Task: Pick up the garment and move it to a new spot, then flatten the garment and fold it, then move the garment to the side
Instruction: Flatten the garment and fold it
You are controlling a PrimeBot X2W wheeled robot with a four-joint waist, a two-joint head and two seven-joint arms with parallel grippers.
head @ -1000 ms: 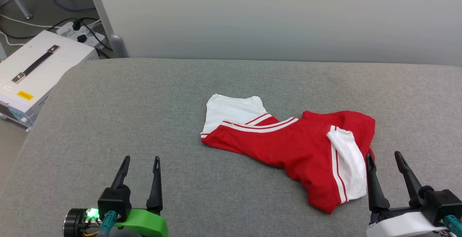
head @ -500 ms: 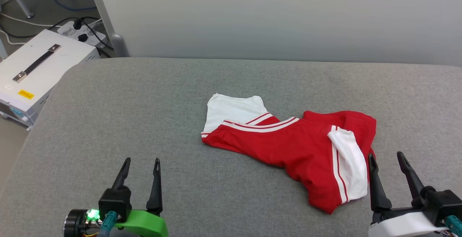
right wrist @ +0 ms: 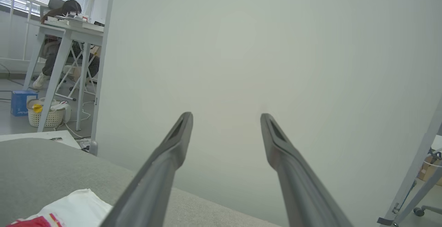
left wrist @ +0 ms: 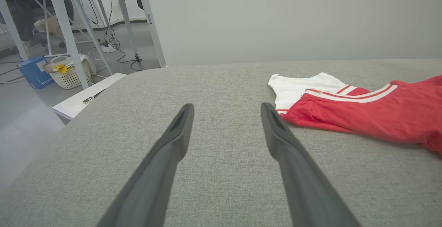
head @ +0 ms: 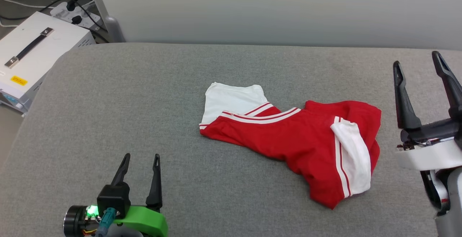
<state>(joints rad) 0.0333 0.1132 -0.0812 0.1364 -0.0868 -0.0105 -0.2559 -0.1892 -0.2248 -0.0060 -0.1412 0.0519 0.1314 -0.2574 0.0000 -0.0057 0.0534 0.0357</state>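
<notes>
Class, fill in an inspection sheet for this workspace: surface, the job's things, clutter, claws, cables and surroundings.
Surface: grey cloth-covered table, rounded corner at far left.
Job's things: shirt, red with white sleeves, lying crumpled right of centre, not held.
Clutter: basket and blue box on the floor, off the table.
Claws: left claw open, low at the near left, apart from the shirt; right claw open, right of the shirt, not touching it.
Cables: power strip with plugs and leads on the floor, far left.
Surroundings: white case beside the table; pale wall behind; person seated at a desk.
</notes>
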